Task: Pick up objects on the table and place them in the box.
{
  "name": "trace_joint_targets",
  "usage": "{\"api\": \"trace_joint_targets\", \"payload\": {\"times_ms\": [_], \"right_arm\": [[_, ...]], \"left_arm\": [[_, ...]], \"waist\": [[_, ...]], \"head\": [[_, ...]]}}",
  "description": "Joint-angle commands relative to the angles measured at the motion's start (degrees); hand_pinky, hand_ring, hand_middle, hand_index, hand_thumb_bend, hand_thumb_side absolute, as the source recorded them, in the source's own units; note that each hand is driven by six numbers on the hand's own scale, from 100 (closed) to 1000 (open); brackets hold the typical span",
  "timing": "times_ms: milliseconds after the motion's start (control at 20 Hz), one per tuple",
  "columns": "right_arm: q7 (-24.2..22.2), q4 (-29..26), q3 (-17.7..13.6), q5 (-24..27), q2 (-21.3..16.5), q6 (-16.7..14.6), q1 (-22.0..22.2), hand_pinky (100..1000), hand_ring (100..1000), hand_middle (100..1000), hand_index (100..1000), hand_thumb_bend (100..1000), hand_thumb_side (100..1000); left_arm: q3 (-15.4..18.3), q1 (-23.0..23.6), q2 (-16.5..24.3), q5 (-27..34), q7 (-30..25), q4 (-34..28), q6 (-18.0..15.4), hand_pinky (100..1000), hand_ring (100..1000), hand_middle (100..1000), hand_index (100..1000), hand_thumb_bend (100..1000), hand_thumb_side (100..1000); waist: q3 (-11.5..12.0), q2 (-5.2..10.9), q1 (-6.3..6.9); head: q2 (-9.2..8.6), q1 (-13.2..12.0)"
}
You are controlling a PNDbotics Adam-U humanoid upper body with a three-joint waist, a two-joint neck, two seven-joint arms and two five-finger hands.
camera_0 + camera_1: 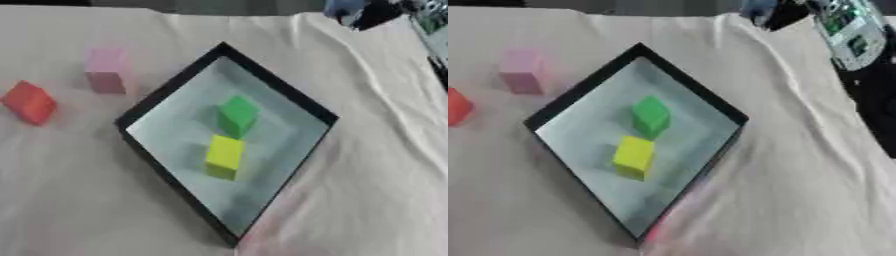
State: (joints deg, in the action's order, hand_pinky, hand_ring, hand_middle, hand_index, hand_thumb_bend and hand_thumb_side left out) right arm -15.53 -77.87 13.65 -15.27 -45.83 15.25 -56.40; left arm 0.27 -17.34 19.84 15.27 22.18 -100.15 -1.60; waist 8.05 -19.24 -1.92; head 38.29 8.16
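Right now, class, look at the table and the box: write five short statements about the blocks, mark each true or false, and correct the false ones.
1. The green block lies inside the box. True.
2. The yellow block sits on the cloth outside the box. False: it is in the box, beside the green one.
3. The pink block is outside the box. True.
4. The red block is in the box. False: it lies on the cloth, left of the box.
5. A robot hand holds the pink block. False: it lies on the cloth, and the hand is away from it.

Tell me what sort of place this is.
Probably a robot test bench: a table under a plain cloth, coloured blocks, pink and red, beside a shallow box, and a circuit board at the edge.
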Motion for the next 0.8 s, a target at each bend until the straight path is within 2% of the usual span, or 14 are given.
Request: {"api": "trace_joint_targets", "payload": {"times_ms": [50,300,450,600,800], "right_arm": [[-4.2,-12.2,2.3,3.3,-4.3,0.7,0.1,777,671,589,689,207,100],[-10.3,-26.5,6.6,6.0,-4.7,2.8,2.0,774,679,600,696,228,100],[-14.0,-31.6,9.6,6.3,-4.1,5.0,2.2,774,681,602,698,218,112],[-17.7,-31.8,13.2,4.5,-2.1,6.9,2.2,775,688,609,703,222,164],[-20.6,-27.6,17.5,0.3,2.1,6.4,1.5,774,689,608,703,237,171]], "left_arm": [[1.0,0.4,2.0,-0.3,0.5,-0.6,-0.2,806,800,788,814,258,696],[1.2,0.8,2.3,-0.2,0.8,-0.6,-0.4,806,800,788,815,260,692],[1.1,0.8,2.3,-0.1,0.7,-0.6,-0.3,806,801,788,814,254,694],[1.1,0.6,2.3,-0.3,0.7,-0.6,-0.3,806,801,789,814,257,690],[0.8,0.5,2.2,-0.2,0.5,-0.6,-0.3,806,801,789,815,257,691]], "waist": [[-0.5,2.94,-0.63],[-1.0,4.11,-0.83],[-0.9,4.41,-0.91],[-0.6,4.5,-0.96],[-0.4,4.52,-0.88]], "head": [[0.94,-0.9],[1.79,-1.3],[1.81,-0.9],[1.65,-0.2],[1.68,0.0]]}}
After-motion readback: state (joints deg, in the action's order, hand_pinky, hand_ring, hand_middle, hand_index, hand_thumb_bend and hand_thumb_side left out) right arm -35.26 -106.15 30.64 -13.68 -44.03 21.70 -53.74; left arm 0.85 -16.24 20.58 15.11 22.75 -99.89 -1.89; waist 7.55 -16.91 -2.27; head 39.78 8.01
